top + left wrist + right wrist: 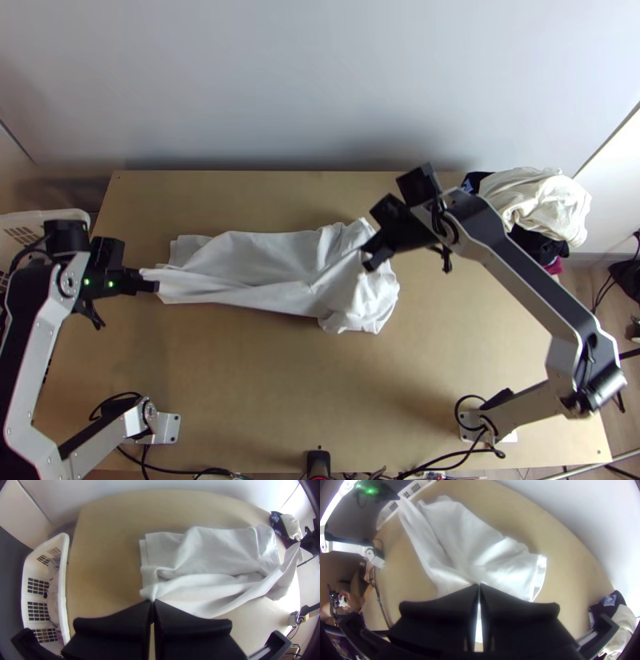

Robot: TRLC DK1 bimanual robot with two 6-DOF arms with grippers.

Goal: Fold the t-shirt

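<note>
The white t-shirt [264, 264] lies in a long, loosely folded strip across the table's middle, with its near edge stretched between both grippers and its right end bunched. At its left end my left gripper [152, 286] is shut on a corner of the cloth. Seen from the left wrist, the gripper [152, 602] pinches the shirt [213, 560] at its tips. My right gripper [370, 258] is shut on the cloth near the bunched right end. In the right wrist view the gripper [479, 585] has its fingers together on the shirt [466, 546], which hangs partly below them.
A white laundry basket [48, 214] with cloth inside stands off the table's left edge. A pile of cream and dark clothes [536, 204] lies at the back right corner. Bare table [264, 384] stretches in front of the shirt. Cables run along the near edge.
</note>
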